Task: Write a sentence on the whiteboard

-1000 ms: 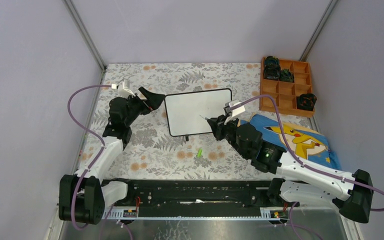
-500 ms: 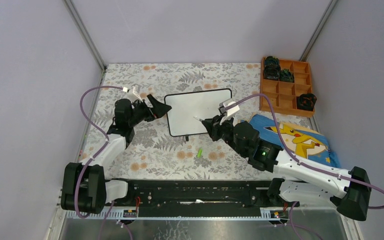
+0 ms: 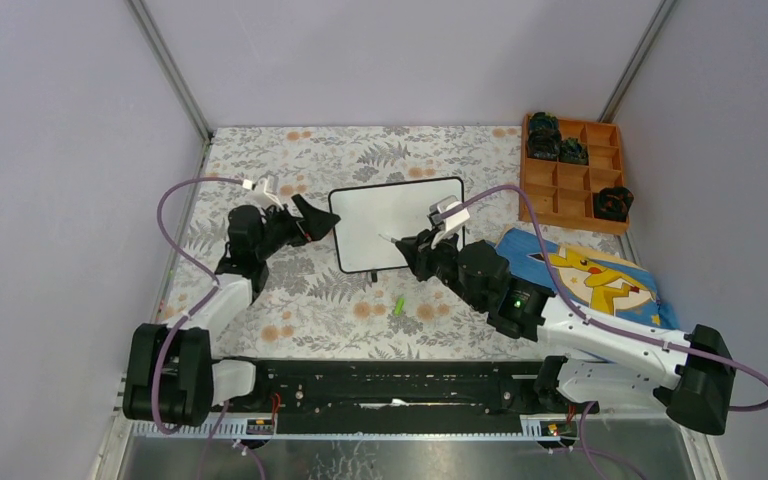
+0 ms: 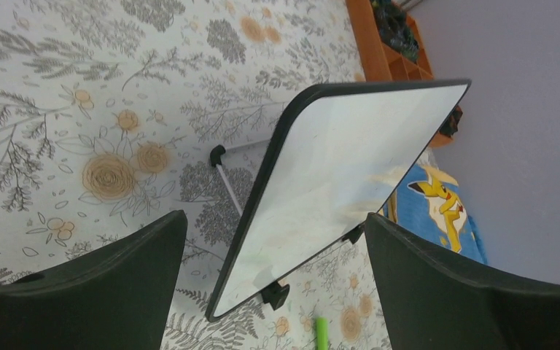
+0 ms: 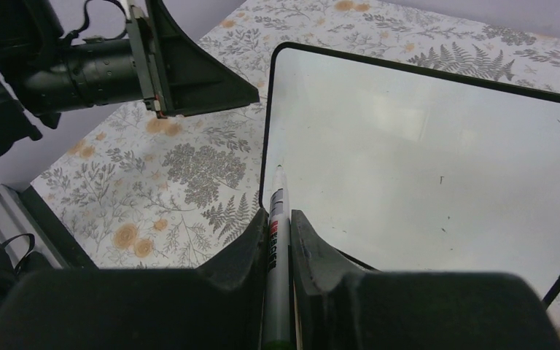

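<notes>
The whiteboard (image 3: 400,220) stands tilted on the floral table and is blank; no sentence shows on it. My right gripper (image 3: 412,247) is shut on a silver marker (image 5: 276,211). In the top view the marker's tip sits a little left of and below the board's centre. My left gripper (image 3: 316,217) is open and empty, right beside the board's left edge. In the left wrist view the whiteboard (image 4: 350,168) stands between the left gripper's (image 4: 275,219) fingers without touching them. A green marker cap (image 3: 398,306) lies on the table in front of the board.
A wooden compartment tray (image 3: 600,135) with black objects stands at the back right. A blue Pikachu picture (image 3: 600,280) lies right of the board, partly under my right arm. Metal frame posts and grey walls bound the table on both sides.
My right gripper has moved left across the board with the marker. My left gripper has come lower and closer to the board's left edge.
</notes>
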You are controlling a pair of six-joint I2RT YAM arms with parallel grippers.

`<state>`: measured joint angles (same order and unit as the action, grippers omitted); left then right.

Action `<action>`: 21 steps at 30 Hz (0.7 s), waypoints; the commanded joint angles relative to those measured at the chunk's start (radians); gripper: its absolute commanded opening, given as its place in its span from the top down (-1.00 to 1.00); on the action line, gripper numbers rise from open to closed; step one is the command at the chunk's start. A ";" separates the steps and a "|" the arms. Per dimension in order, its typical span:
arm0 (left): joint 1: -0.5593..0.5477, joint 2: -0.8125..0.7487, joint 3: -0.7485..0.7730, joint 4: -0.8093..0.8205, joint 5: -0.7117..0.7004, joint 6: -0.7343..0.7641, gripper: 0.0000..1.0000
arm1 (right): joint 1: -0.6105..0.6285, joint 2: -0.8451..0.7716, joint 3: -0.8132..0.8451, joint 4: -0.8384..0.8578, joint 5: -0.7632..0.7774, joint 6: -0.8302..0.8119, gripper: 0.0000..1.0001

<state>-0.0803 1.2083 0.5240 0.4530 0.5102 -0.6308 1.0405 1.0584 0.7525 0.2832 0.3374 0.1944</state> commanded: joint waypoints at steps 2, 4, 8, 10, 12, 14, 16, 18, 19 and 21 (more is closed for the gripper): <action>0.058 0.099 -0.040 0.223 0.158 0.001 -0.90 | -0.005 -0.013 0.027 0.109 -0.086 -0.001 1.00; 0.074 0.152 -0.061 0.313 0.230 -0.036 -0.85 | -0.004 -0.023 0.019 0.127 -0.107 -0.005 1.00; 0.079 0.252 -0.085 0.501 0.355 -0.117 -0.78 | -0.004 -0.035 0.011 0.136 -0.129 -0.007 1.00; 0.079 0.290 -0.096 0.591 0.383 -0.149 -0.76 | -0.004 -0.037 0.008 0.136 -0.136 -0.006 1.00; 0.079 0.320 -0.100 0.628 0.392 -0.156 -0.73 | -0.004 -0.038 0.003 0.137 -0.144 0.002 1.00; 0.100 0.350 -0.098 0.646 0.396 -0.159 -0.71 | -0.004 -0.037 0.001 0.139 -0.150 0.006 1.00; 0.105 0.386 -0.093 0.682 0.402 -0.173 -0.68 | -0.004 -0.034 -0.001 0.139 -0.150 0.011 1.00; 0.105 0.433 -0.088 0.720 0.415 -0.191 -0.62 | -0.004 -0.030 0.001 0.140 -0.150 0.012 1.00; 0.106 0.452 -0.086 0.741 0.420 -0.201 -0.59 | -0.004 -0.027 0.003 0.139 -0.149 0.010 1.00; 0.106 0.482 -0.088 0.785 0.426 -0.219 -0.51 | -0.004 -0.017 0.009 0.136 -0.145 0.006 1.00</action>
<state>0.0177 1.6341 0.4316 1.0588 0.8883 -0.8074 1.0405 1.0428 0.7475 0.3576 0.2131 0.1989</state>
